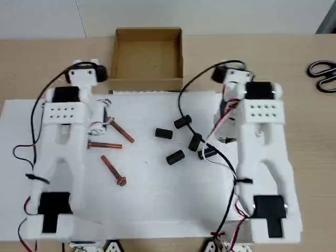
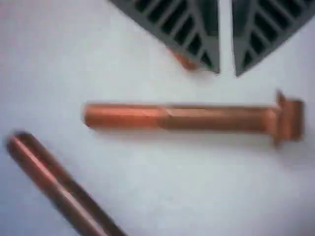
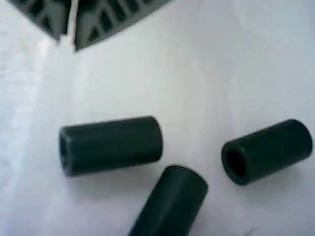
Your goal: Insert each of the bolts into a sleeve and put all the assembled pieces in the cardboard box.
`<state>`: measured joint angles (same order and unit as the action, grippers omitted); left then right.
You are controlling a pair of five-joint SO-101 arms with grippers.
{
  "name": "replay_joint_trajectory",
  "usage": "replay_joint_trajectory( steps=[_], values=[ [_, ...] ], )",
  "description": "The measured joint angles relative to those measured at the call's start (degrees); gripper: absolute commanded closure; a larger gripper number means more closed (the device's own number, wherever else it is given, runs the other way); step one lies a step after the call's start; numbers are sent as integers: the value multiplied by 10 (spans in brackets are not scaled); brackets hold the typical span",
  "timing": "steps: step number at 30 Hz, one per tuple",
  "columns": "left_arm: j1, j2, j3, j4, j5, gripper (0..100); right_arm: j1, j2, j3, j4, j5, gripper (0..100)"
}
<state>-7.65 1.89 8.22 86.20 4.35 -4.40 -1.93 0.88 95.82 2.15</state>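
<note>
L gripper (image 2: 227, 71) hung just over the bolts (image 2: 192, 118) at 9 o'clock, fingers narrow, nothing held, prob lining up a pick. R gripper (image 3: 69, 42), fingers narrow too, sat by the sleeves (image 3: 110, 145) toward 3. Cardboard box (image 1: 148, 79) waited at 12, no assembled pcs inside.

bolts (image 2: 192, 118) coppery metal, smooth sheen; sleeves (image 3: 110, 145) matt black plastic; box (image 1: 147, 83) plain cardboard

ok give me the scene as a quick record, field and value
cardboard box: empty, behind the white mat
bolts: three copper, loose on the white mat near the left arm
sleeves: black, loose, mid-mat, none on a bolt
left gripper: over bolts, holding nothing
right gripper: over sleeves, holding nothing
scissors: table's far right
</note>
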Motion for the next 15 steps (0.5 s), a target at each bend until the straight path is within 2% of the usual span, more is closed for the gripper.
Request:
replay_joint_trajectory(
  steps=[6, 10, 15],
  values=[
    [-18, 69, 0, -36, -17, 994, -69, 41, -9, -7, 3, 990],
    [-12, 116, 0, -56, -18, 994, -111, 75, -9, -50, -30, 987],
    [-4, 159, -1, -94, -20, 994, -136, 121, -9, -122, -37, 891]
  ],
)
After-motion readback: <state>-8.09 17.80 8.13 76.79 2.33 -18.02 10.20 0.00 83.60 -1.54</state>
